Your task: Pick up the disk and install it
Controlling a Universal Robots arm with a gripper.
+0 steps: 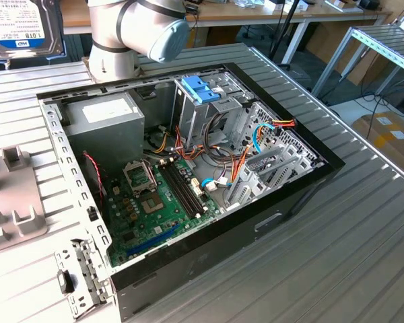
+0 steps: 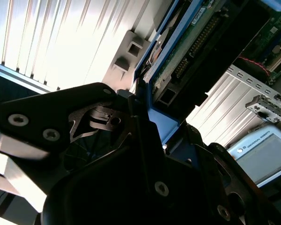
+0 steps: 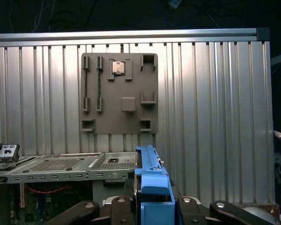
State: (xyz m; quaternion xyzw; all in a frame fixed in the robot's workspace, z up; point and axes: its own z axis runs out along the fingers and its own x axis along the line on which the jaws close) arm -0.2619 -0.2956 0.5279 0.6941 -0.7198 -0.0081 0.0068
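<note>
Flat silver-metal disk [image 2: 191, 43], bright blue plastic carrier [image 3: 152, 185]: clamped in black gripper [image 3: 152, 211], held aloft; pick-up done, install into open black case [image 1: 209, 252] pending

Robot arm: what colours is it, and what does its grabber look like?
The arm is made of fat silver-grey round tubes with a pale blue cap on one joint. The gripper is black, angular metal, dotted with shiny silver screws.
</note>
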